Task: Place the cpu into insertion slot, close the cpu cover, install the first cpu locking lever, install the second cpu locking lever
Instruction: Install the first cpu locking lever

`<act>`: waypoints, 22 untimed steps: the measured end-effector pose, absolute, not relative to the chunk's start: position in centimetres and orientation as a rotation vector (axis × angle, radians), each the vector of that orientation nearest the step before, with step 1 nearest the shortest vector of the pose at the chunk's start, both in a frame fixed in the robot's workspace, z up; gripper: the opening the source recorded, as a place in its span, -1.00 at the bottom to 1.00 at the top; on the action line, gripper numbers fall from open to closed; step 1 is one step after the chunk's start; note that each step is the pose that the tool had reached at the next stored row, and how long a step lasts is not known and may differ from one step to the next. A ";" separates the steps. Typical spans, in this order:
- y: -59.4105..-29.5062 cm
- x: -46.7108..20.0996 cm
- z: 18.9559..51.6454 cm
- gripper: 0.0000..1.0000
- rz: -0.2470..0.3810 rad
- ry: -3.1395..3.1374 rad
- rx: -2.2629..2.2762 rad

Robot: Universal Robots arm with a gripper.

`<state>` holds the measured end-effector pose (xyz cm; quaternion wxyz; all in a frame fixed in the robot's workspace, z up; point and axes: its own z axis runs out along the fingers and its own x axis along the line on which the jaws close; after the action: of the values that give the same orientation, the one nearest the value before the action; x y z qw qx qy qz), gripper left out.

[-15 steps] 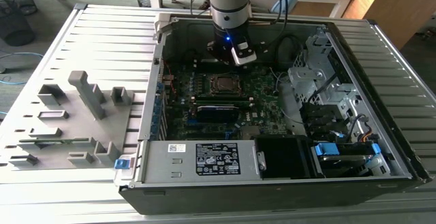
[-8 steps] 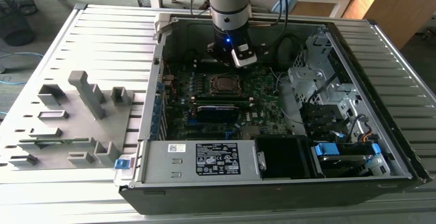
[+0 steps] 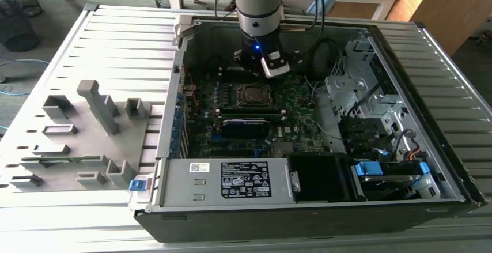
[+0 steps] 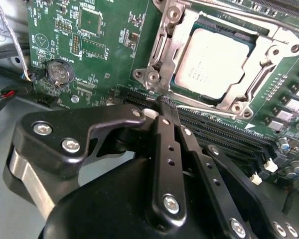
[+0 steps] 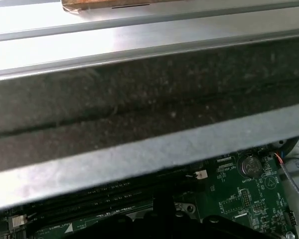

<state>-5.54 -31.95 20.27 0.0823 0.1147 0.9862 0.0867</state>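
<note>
Gripper (image 4: 164, 107) jaws clenched together, grasping nothing, tip poised beside socket edge, likely for lever work. Cpu (image 4: 217, 62) seated in slot; cpu cover (image 4: 164, 47) closed over it, inside computer case (image 3: 430, 51).

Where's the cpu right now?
The cpu sits in its socket on the motherboard, framed by the cpu cover in the second wrist view, beyond the gripper.
</note>
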 end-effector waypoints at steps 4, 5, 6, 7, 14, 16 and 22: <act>-32.2 -5.6 20.1 -0.79 0.256 2.944 0.342; -32.2 -5.6 20.0 -0.79 0.255 2.944 0.342; -32.3 -5.6 19.9 -0.79 0.254 2.944 0.342; -32.3 -5.6 19.8 -0.79 0.253 2.944 0.342; -32.3 -5.6 20.3 -0.79 0.251 2.944 0.342; -32.3 -5.6 21.0 -0.79 0.251 2.944 0.342; -32.3 -5.7 22.3 -0.79 0.251 2.944 0.342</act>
<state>-5.72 -32.28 22.33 0.0835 0.1145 0.9863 0.0841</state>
